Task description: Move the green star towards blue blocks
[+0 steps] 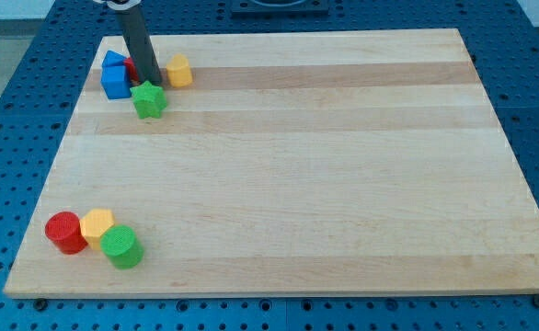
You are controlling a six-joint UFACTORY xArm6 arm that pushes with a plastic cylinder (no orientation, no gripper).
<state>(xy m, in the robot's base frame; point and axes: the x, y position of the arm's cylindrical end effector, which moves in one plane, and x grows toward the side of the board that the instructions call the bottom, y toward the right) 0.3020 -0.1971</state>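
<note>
The green star (148, 100) lies near the board's top left corner. Two blue blocks sit just to its upper left: a blue cube (115, 82) and a smaller blue block (113, 60) behind it. A red block (131, 67) peeks out between the blue blocks and the rod. My tip (153, 83) comes down right at the star's top edge, touching or almost touching it, with the dark rod rising toward the view's top. The star stands a small gap to the right of the blue cube.
A yellow block (178, 70) sits just right of the rod. At the bottom left stand a red cylinder (64, 231), a yellow block (97, 224) and a green cylinder (120, 246), close together. The wooden board (306, 165) lies on a blue perforated table.
</note>
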